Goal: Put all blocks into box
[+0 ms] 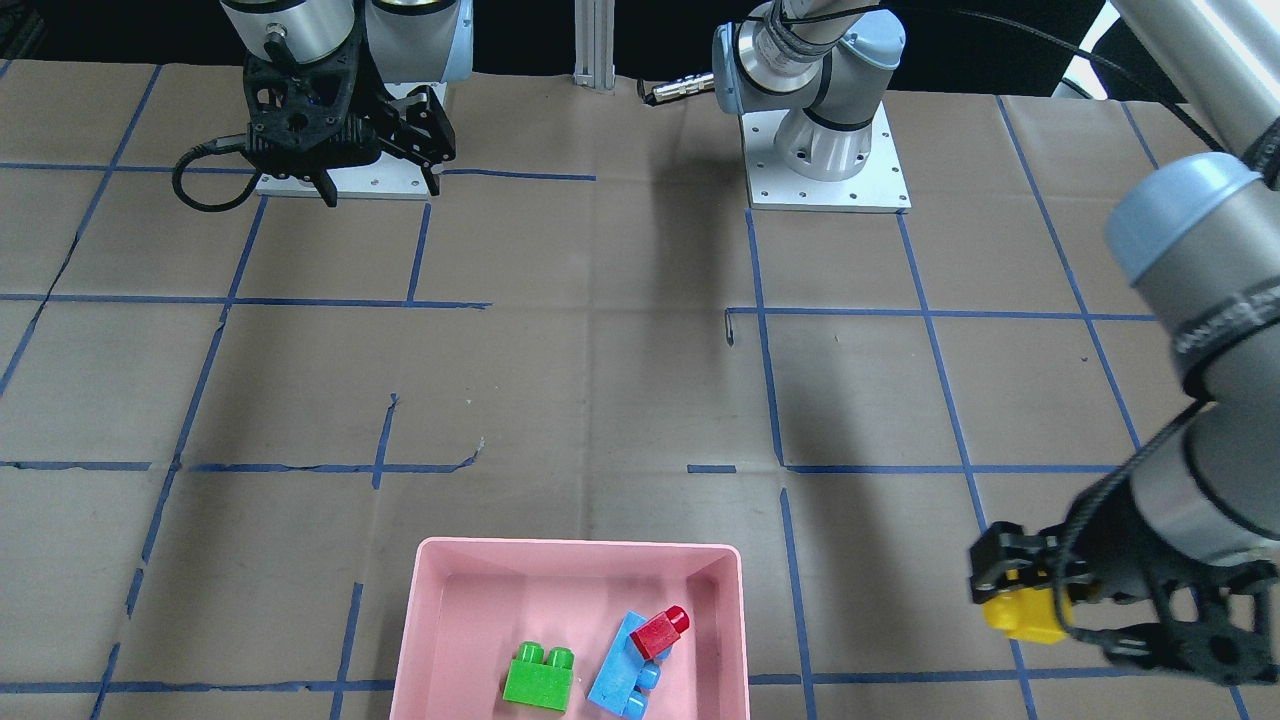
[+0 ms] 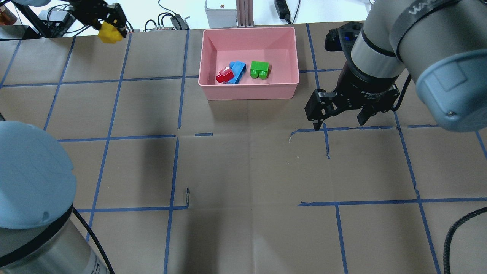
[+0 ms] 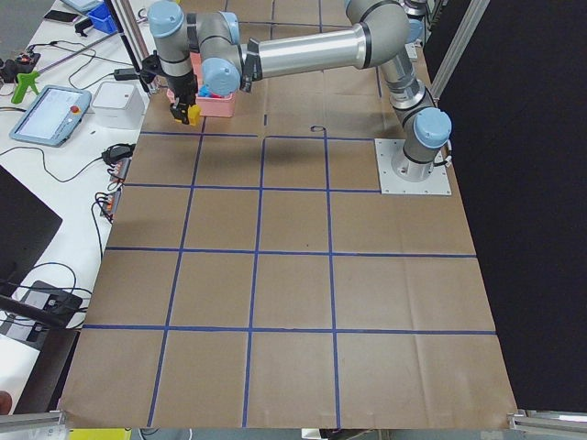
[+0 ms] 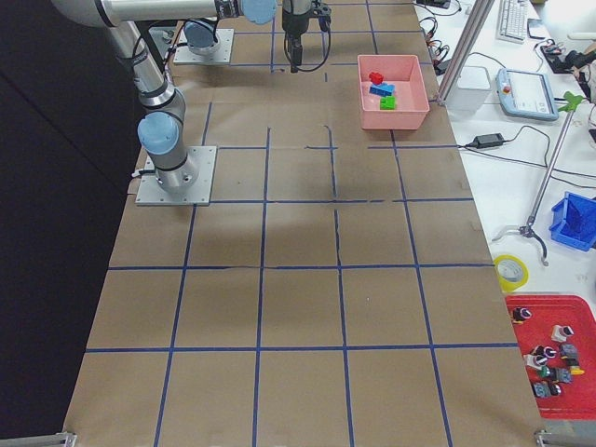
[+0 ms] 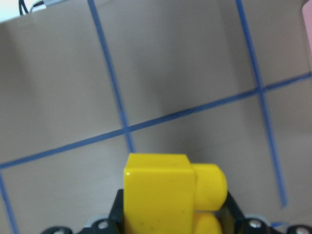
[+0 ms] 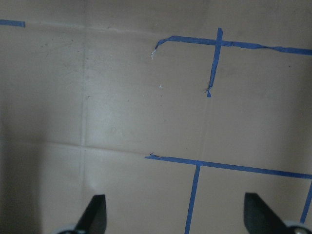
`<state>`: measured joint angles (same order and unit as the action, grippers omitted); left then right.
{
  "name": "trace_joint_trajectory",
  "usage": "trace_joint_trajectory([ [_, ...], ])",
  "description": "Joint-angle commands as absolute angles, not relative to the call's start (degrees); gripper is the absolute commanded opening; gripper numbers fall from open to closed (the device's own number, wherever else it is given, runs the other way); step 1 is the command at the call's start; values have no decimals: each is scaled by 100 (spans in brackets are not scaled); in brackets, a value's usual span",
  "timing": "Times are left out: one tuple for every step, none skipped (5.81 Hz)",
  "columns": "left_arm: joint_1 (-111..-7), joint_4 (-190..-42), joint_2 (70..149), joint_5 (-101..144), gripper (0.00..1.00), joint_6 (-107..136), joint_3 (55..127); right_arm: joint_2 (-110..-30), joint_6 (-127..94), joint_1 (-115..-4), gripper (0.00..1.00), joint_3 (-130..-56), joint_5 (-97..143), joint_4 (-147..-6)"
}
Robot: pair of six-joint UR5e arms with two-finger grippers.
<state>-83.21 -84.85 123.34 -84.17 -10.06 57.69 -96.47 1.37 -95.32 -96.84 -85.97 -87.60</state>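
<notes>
The pink box (image 2: 249, 91) stands at the table's far edge; it also shows in the front view (image 1: 425, 600). In it lie the green block (image 2: 260, 70), the light-blue block (image 2: 237, 72) and the red block (image 2: 224, 75), which leans on the blue one. My left gripper (image 2: 110, 28) is shut on the yellow block (image 2: 109, 34), held above the table well to the left of the box. The left wrist view shows the yellow block (image 5: 168, 192) between the fingers. My right gripper (image 2: 339, 123) is open and empty, to the right of the box and nearer the robot.
Brown paper with blue tape lines (image 2: 175, 167) covers the table. Cables and a white device (image 2: 220, 7) lie beyond the far edge. The arm bases (image 1: 825, 170) stand at the robot's side.
</notes>
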Motion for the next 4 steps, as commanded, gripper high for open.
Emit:
trace_joint_trajectory([
  [-9477, -8377, 12645, -8244, 19, 1273, 5347, -9607, 141, -9536, 100, -9720, -8587, -9120],
  [-9823, -8350, 13135, -8322, 19, 1736, 4944, -9598, 141, -9536, 100, -9721, -8570, -9149],
  [-9913, -7767, 13627, -8384, 19, 1845, 4879, -9572, 149, -9536, 100, -9729, -8569, -9167],
  [-9931, -7160, 14084, -8393, 19, 1846, 4869, -9571, 149, -9536, 100, -9729, -8561, -9176],
])
